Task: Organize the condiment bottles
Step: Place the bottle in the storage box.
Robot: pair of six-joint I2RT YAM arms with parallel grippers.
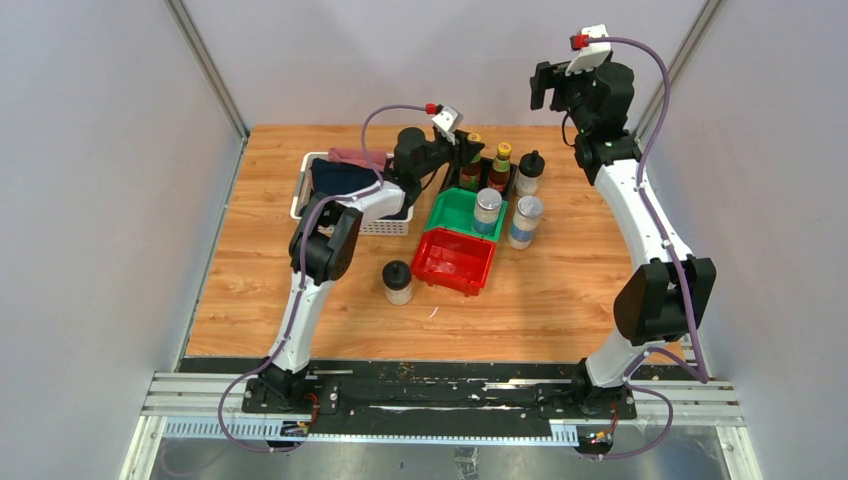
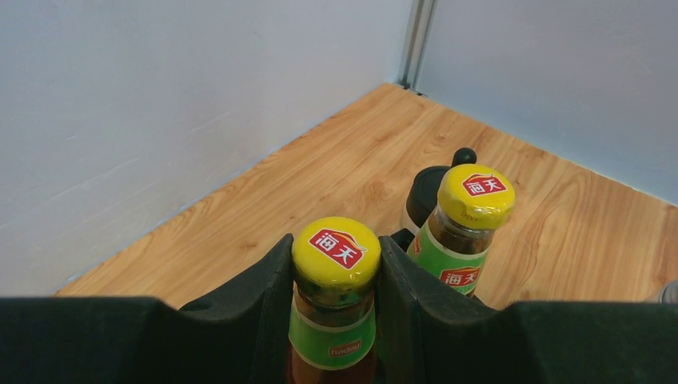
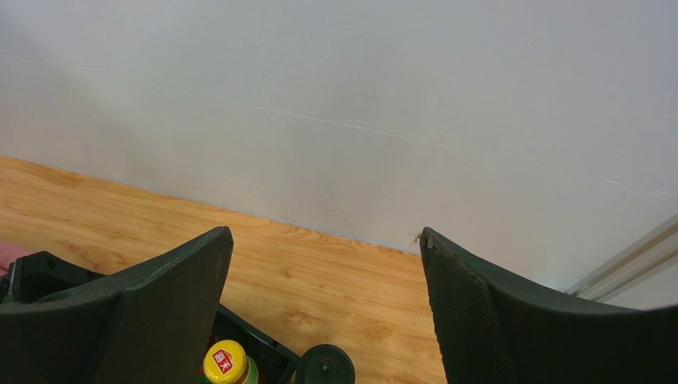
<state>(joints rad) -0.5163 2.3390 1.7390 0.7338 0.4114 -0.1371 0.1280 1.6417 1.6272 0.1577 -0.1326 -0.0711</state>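
While the left pincer (image 2: pixel 334 276) sat clamped on the neck of one sauce bottle (image 2: pixel 336 250), just under its cap, the hold looked sound. Probably glass: smooth, rigid, breakable, and bottom-heavy with dark liquid, so the cap's lip should guard against slipping. Yellow cap with red logo, green neck label. Whether its base rested on anything below the pincer could not be told. Its twin bottle (image 2: pixel 472 200) stood just beyond and right of that pincer. Noted the right pincer (image 3: pixel 324 240) hanging apart, empty.
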